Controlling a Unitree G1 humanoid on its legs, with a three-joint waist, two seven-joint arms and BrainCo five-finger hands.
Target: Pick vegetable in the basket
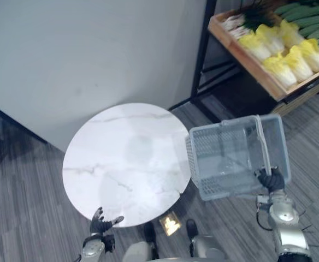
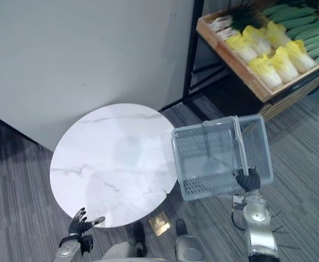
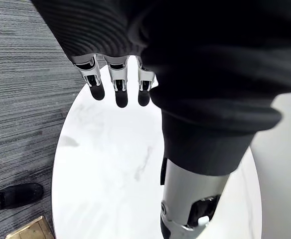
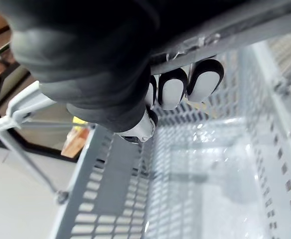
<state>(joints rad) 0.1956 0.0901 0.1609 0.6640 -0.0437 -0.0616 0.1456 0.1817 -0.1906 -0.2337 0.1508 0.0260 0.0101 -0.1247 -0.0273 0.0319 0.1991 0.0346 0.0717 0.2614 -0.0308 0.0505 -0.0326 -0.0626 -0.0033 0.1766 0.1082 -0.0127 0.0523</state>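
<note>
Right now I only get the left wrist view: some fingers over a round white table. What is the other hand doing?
Observer: The right hand is curled round the handle of a grey basket, holding it at the right edge of the table.
Operator: Is there anything in it?
Observer: No, the basket looks empty.
Operator: So where are the vegetables?
Observer: In a wooden crate on a rack beyond the basket, with yellow cabbages and green cucumbers.
</note>
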